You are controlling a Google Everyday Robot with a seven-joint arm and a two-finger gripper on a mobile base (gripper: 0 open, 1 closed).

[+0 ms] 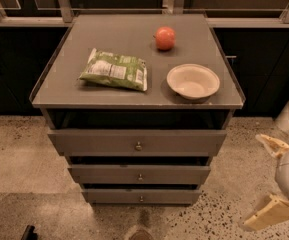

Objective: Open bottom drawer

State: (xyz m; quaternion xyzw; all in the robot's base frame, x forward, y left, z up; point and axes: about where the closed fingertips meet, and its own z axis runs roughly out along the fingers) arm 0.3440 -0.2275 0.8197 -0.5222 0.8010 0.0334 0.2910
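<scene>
The gripper [254, 181] hangs low to the right of the cabinet [134, 101], fingers spread wide and holding nothing, well apart from the bottom drawer [114, 196].

The grey desk [109, 34] top carries three things, all apart from one another. A green snack bag [115, 70] lies flat toward 9 o'clock. A red apple [165, 38] sits at 1 o'clock. A cream bowl [193, 81] stands upright at 4 o'clock, near the front edge. The end effector [271, 180] hangs low beyond the desk at 4 o'clock, fingers spread.
</scene>
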